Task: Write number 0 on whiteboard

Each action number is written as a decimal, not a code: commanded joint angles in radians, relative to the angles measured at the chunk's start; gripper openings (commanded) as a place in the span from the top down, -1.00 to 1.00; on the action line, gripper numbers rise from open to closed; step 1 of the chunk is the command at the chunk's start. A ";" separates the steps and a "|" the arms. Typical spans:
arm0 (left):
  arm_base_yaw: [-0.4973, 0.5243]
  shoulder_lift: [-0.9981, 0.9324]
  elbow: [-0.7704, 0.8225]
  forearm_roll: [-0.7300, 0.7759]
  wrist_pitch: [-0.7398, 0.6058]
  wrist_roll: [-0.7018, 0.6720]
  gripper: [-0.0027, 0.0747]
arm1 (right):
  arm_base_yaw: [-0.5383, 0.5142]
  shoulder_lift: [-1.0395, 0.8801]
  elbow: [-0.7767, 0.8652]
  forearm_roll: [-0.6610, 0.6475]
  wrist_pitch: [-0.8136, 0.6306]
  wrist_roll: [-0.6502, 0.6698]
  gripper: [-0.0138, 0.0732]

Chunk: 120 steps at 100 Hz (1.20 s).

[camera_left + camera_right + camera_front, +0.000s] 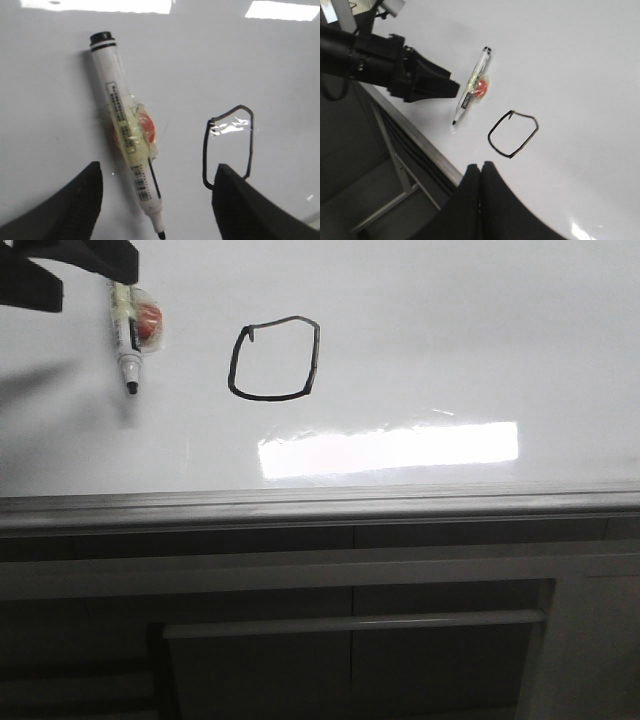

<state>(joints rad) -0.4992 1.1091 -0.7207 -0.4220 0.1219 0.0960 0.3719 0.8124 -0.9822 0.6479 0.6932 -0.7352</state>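
The number 0 (314, 358) is a boxy black loop drawn on the glossy whiteboard (470, 330). To its left a white marker (126, 338) lies flat on the board, uncapped, with yellowish tape and a red patch round its middle and its black tip toward the front rail. My left gripper (75, 270) hangs open over the marker's back end. In the left wrist view the marker (125, 130) lies on the whiteboard (45, 100) between the spread fingers (70, 205), untouched, with the 0 (203, 155) beside it. My right gripper (480, 166) is shut and empty, near the 0 (492, 131).
A grey metal rail (320, 502) runs along the board's front edge, with dark grey cabinet fronts (350, 660) below it. A bright rectangular light patch (390, 448) reflects off the board in front of the 0. The right wrist view shows the left arm (365, 55) over the board's corner.
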 commanded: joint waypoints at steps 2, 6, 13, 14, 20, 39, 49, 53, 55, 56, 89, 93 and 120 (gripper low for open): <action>0.003 -0.099 -0.018 0.061 0.013 -0.006 0.03 | -0.007 -0.042 0.024 0.038 -0.165 -0.031 0.84; 0.003 -0.139 -0.011 0.074 0.036 -0.006 0.10 | -0.007 -0.060 0.059 0.038 -0.203 -0.031 0.84; 0.003 -0.219 0.010 0.088 0.064 -0.006 0.27 | -0.007 -0.102 0.129 0.038 -0.261 -0.032 0.84; 0.003 -0.227 0.012 0.089 0.067 -0.006 0.29 | -0.007 -0.113 0.137 0.038 -0.267 -0.032 0.84; 0.003 -0.306 0.032 0.123 0.101 -0.006 0.51 | -0.007 -0.158 0.213 0.038 -0.328 -0.032 0.84; 0.003 -0.557 0.088 0.229 0.263 -0.006 0.98 | -0.007 -0.331 0.438 0.039 -0.505 -0.032 0.84; 0.003 -0.654 0.123 0.250 0.325 -0.006 0.98 | -0.007 -0.400 0.511 0.046 -0.503 -0.032 0.84; 0.003 -0.687 0.137 0.254 0.341 -0.006 0.98 | -0.007 -0.415 0.531 0.044 -0.487 -0.032 0.84; 0.003 -0.702 0.143 0.256 0.344 -0.006 0.98 | -0.007 -0.423 0.540 0.044 -0.480 -0.032 0.84; 0.003 -0.707 0.146 0.256 0.344 -0.006 0.98 | -0.007 -0.427 0.542 0.044 -0.479 -0.032 0.84; 0.003 -0.773 0.181 0.253 0.361 -0.006 0.98 | -0.007 -0.437 0.579 0.044 -0.472 -0.032 0.84; 0.003 -0.773 0.181 0.253 0.361 -0.006 0.98 | -0.007 -0.437 0.579 0.044 -0.472 -0.032 0.84; 0.003 -0.773 0.181 0.253 0.361 -0.006 0.98 | -0.007 -0.437 0.579 0.044 -0.472 -0.032 0.84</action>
<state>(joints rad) -0.4992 0.3292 -0.5158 -0.1641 0.5551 0.0960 0.3719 0.3726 -0.3776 0.6754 0.2814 -0.7594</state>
